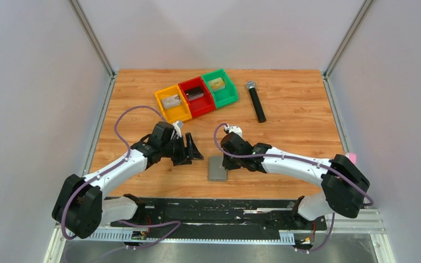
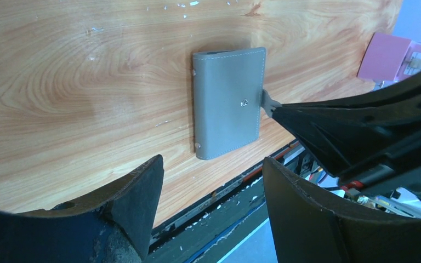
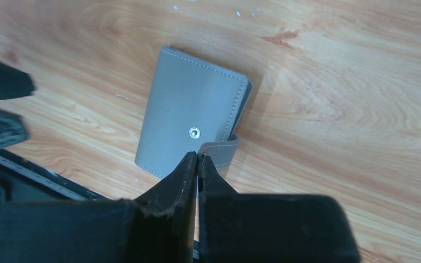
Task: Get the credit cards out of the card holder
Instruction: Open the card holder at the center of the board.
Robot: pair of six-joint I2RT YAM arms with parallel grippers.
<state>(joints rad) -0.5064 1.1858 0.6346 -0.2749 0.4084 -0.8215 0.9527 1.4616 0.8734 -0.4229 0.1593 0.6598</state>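
The flat grey folded card holder (image 3: pixel 192 118) lies shut on the wooden counter (image 3: pixel 334 82), near its front edge. The right end effector (image 3: pixel 198 159) pinches its little strap (image 3: pixel 222 149). The left end effector (image 2: pixel 212 167) hangs spread open nearby.

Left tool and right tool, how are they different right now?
The left tool is open wide, but the right tool is shut tight. The right tool pinches the little strap of the grey card holder, while the left tool holds nothing and stays apart from it. Both tools are black, have two fingers, and point toward the card holder.
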